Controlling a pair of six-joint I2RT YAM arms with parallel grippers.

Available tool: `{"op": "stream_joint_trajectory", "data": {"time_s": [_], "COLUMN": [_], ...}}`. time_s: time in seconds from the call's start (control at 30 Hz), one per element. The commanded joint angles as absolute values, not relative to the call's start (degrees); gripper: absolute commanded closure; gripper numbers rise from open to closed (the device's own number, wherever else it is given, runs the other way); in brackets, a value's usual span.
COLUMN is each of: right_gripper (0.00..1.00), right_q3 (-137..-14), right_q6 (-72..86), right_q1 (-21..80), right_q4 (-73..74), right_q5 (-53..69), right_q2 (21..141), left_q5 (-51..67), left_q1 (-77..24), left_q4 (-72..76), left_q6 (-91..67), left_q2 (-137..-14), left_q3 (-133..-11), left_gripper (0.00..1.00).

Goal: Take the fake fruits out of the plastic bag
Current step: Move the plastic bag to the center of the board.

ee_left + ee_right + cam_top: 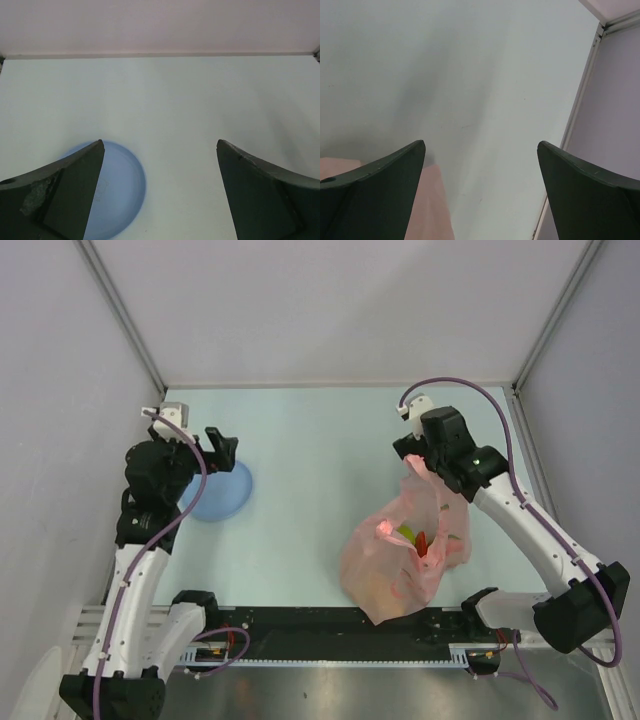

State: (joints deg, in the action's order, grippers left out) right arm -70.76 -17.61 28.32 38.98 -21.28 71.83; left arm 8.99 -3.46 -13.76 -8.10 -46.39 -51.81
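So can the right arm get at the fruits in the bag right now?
Probably yes. The right gripper is open at the top of the plastic bag, and red and green fake fruits show uncovered in its mouth. The loose plastic around them might snag a finger.

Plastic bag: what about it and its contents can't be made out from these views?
- Fake fruits: top view, only a green and a red piece show through the plastic bag; folds hide any others.
- Bag's top: top view, the right pincer covers it; contact unclear.
- Right wrist view: only a pink corner of the bag shows, behind a finger and cut off by the bottom edge.
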Motion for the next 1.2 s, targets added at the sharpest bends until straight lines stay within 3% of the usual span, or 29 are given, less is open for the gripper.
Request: {"op": "stream_joint_trajectory", "data": {"time_s": [0.0, 0.3, 0.4, 0.57, 0.63, 0.9, 1.17], "right_gripper": [0.0, 0.0, 0.02, 0.03, 0.02, 0.0, 0.01], "right_q3": [-73.5, -81.9, -87.2, -109.8, -114.3, -100.2, -92.6], "right_q6": [-17.2, -19.9, -14.5, -8.2, -11.4, -22.8, -19.7], "right_q1": [27.8, 24.4, 17.4, 0.9, 0.5, 4.7, 8.2], "right_q4": [38.4, 44.6, 46.8, 60.0, 66.4, 74.4, 70.3], "right_q5": [-20.6, -13.5, -9.4, 16.5, 25.0, 34.3, 37.6], "right_q2": [69.9, 69.3, 70.1, 74.6, 73.3, 58.3, 50.2], "left_q5": [20.5, 28.7, 33.8, 44.1, 48.6, 47.2, 32.7], "left_q1": [-4.0, -18.9, -23.4, -26.6, -27.2, -38.1, -53.6], "left_q4": [-14.2, -21.9, -24.3, -25.0, -26.6, -24.3, -16.5], "left_q6": [-7.5, -0.4, -0.1, 0.0, 1.7, 0.4, -2.2], "left_q2": [-45.3, -52.7, -54.8, -52.4, -51.4, -51.9, -57.8], "left_q3": [-53.1, -61.4, -67.1, -75.9, -78.0, -72.2, -68.2], "left_gripper": [0.0, 0.0, 0.0, 0.02, 0.03, 0.01, 0.03]}}
